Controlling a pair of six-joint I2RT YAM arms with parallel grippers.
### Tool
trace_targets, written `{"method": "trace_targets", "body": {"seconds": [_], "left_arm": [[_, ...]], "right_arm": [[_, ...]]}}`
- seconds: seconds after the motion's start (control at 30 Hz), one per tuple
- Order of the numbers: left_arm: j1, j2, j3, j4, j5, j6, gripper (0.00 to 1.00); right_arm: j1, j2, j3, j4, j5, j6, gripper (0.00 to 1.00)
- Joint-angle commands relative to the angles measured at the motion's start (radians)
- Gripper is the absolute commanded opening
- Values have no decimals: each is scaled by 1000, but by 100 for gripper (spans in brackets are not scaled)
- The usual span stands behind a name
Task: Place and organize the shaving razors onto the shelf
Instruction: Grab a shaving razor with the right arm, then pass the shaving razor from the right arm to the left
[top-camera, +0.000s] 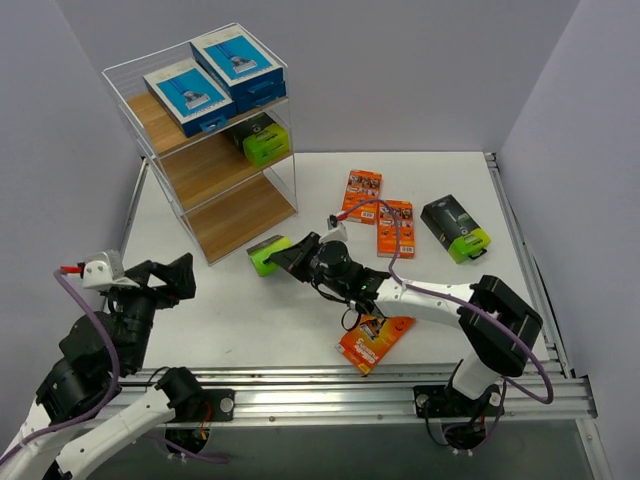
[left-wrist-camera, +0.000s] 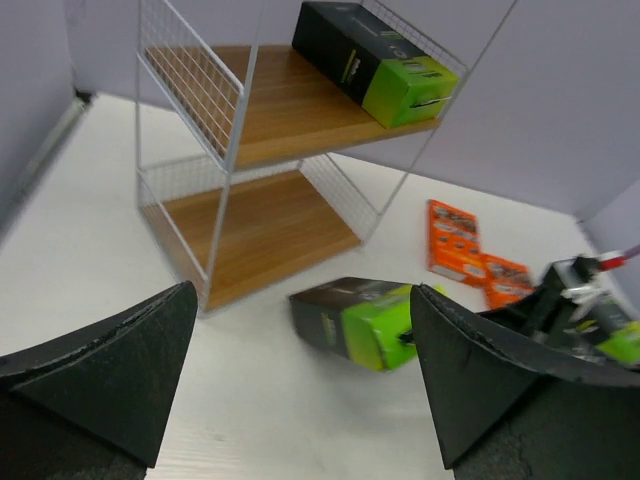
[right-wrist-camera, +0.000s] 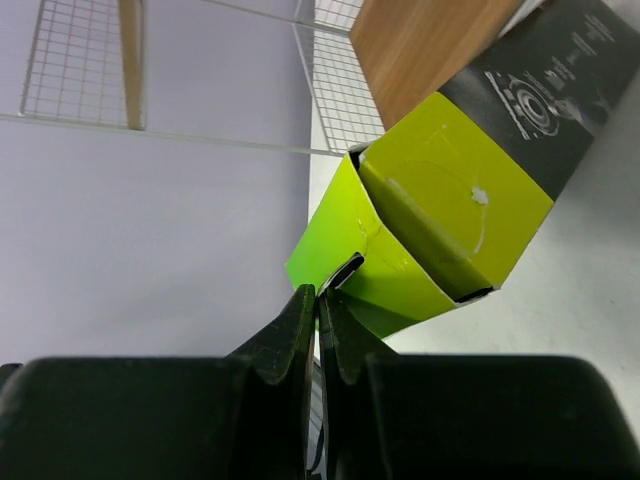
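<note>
The right gripper (right-wrist-camera: 318, 296) pinched the black-and-green razor pack (right-wrist-camera: 455, 205) by its green flap, probably to lift it onto the shelf (top-camera: 205, 172). The left gripper (left-wrist-camera: 300, 300) gaped wide, empty.

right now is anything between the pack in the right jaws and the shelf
Nothing visible. The pack sits just off the front of the shelf's bottom board, with only table between them.
</note>
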Motion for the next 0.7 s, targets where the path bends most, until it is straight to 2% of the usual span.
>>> {"method": "trace_targets", "body": {"seconds": [0.0,0.1,0.13,0.33,0.5,0.67], "left_arm": [[-2,88,110,-233,17,-385,96],[-2,85,111,-299,69,-567,94],[-4,76,95,-296,100,-668,94],[-4,2,-50,-243,236,-953,94],[-2,1,-184,-227,269,-1109,94],[-1,-35,-323,-126,283,-1216,94]], "right_arm": [[-19,19,101,31,-80,-46,0],[-21,33,118,25,-118,-52,0],[-22,36,113,31,-123,-50,0],[-18,28,35,74,-149,-24,0],[-12,19,-16,103,-173,-6,0],[-6,-1,-45,106,-187,3,0]]}}
